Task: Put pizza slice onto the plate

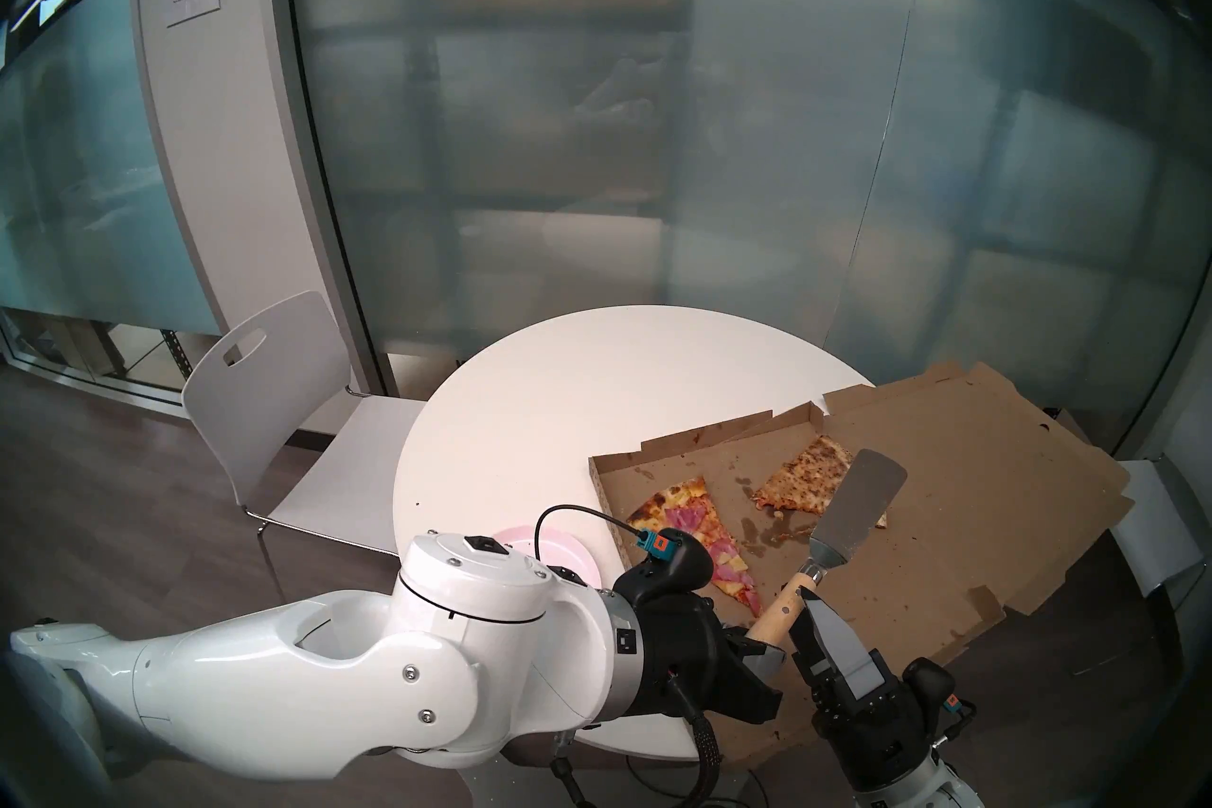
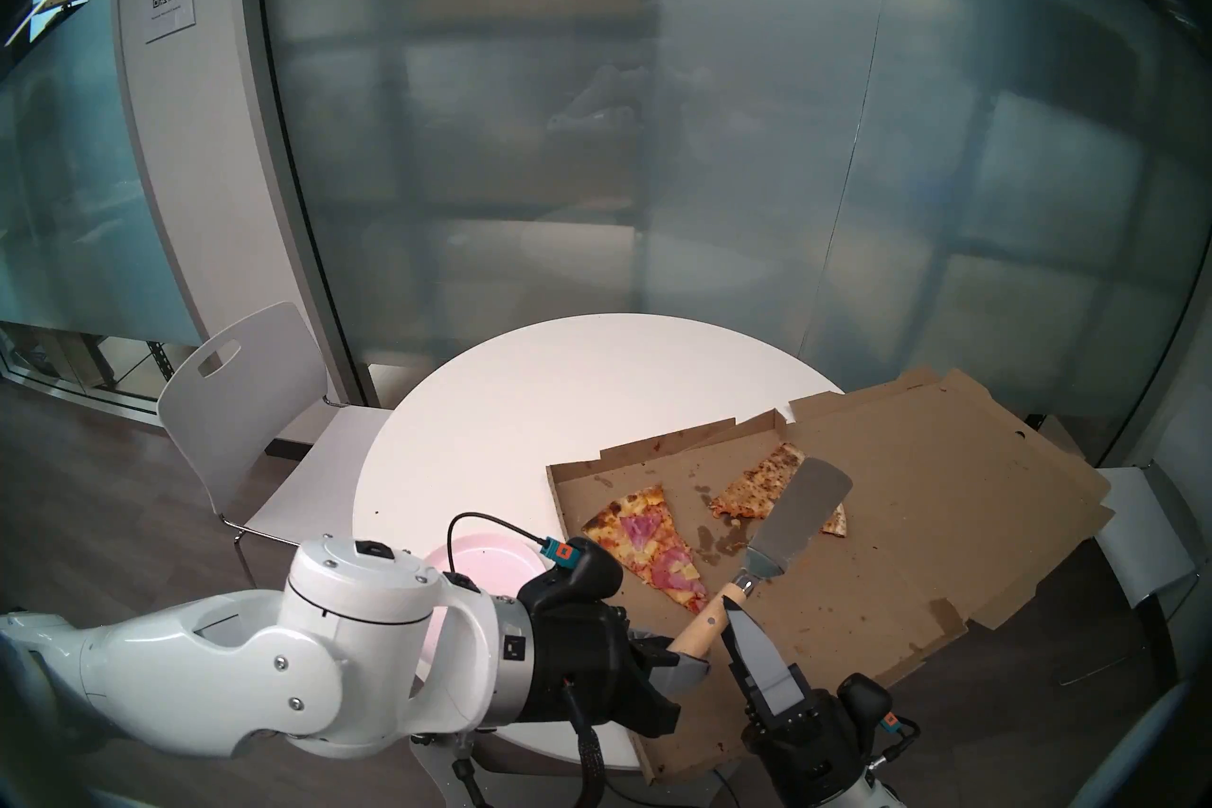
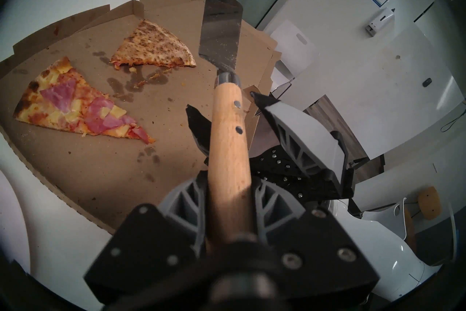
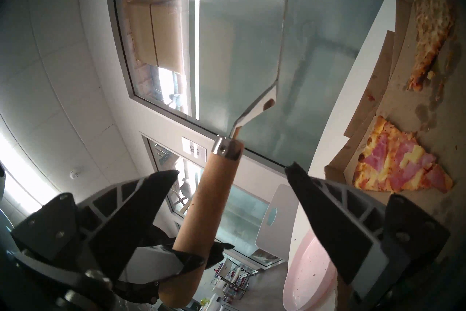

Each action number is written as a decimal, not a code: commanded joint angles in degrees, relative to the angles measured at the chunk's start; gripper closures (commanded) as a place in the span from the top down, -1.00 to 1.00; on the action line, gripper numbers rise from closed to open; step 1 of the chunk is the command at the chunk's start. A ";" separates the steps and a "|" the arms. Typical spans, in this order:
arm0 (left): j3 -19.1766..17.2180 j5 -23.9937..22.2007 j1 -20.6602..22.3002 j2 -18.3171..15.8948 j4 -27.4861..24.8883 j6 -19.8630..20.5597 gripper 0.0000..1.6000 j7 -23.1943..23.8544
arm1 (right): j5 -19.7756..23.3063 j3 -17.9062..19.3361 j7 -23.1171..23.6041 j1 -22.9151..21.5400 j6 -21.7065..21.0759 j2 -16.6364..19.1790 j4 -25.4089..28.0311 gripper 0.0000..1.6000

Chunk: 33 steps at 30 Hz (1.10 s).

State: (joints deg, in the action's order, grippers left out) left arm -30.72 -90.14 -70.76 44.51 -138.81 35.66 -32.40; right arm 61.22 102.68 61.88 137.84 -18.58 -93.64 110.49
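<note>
A: Nearest the head camera is the left gripper (image 3: 228,204), on a white arm. What's it got?

B: Its grey ribbed fingers (image 3: 185,204) are clamped on the round wooden handle of a metal spatula (image 1: 777,606). The blade (image 1: 856,502) is flat, grey and bare, up in the air over the box floor.

A: And the right gripper (image 4: 232,171)?

B: Spread wide, nothing gripped. In its own wrist view the handle runs up between the two black-tipped fingers (image 4: 151,191), clear of both. Looks like a handover setup, my guess.

A: Task thing?

B: Long triangular pizza slice with pink ham, yellow pineapple and orange cheese (image 1: 692,538), lying flat near the left wall of the open brown cardboard pizza box (image 1: 931,525), just inside it.

A: Axis and pointing?

B: Browned crust at the far end, tip pointing toward the robot and a bit to its right. The tip ends just beside the handle. Slice lies left of the blade; blade axis is roughly crosswise to it, pointing up and away to the far right, so it needs swinging left and coming down low.

A: Nearer arm?

B: Left, I'd say.

A: Plate?

B: Round pale pink plate (image 2: 485,557) on the round white table (image 1: 557,393), just outside the box's left wall, partly hidden by the left arm. Empty apart from crumbs.

A: Other stuff?

B: A wider browned speckled slice (image 1: 797,479) sits mid-box, under the blade's far end.
</note>
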 commanded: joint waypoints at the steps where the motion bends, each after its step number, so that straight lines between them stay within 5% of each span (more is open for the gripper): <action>1: -0.16 0.12 0.20 0.47 -1.19 -0.25 -1.00 0.22 | -0.27 -0.55 0.35 -0.95 0.18 0.06 1.52 0.98; 3: -0.28 0.08 0.31 0.37 -1.19 -0.21 -1.00 0.20 | -0.62 -0.71 0.26 -1.13 0.15 0.05 1.56 0.74; 4: -0.34 0.06 0.35 0.32 -1.19 -0.21 -1.00 0.18 | -0.75 -0.79 0.20 -1.21 0.14 0.01 1.59 0.37; 6: -0.24 0.13 0.30 0.31 -1.19 -0.22 -1.00 0.18 | -1.14 -0.99 0.01 -1.38 0.09 -0.04 1.84 0.02; 16: 0.17 0.46 0.13 0.23 -1.19 -0.30 -1.00 0.24 | -1.90 -1.20 0.05 -1.66 -0.25 -0.21 2.32 -0.15; 20: 0.20 0.54 0.29 0.34 -1.19 -0.21 -1.00 0.34 | -2.10 -1.21 0.07 -1.73 -0.32 -0.38 2.37 -1.00; 33: -0.10 -0.10 0.20 0.29 -1.19 -0.81 -1.00 0.03 | -1.58 -0.06 0.95 -0.95 -0.76 -0.27 3.10 -1.00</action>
State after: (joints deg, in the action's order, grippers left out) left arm -30.39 -89.40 -70.62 44.22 -138.49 35.20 -32.78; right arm 58.78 102.05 62.01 136.50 -19.20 -93.95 111.98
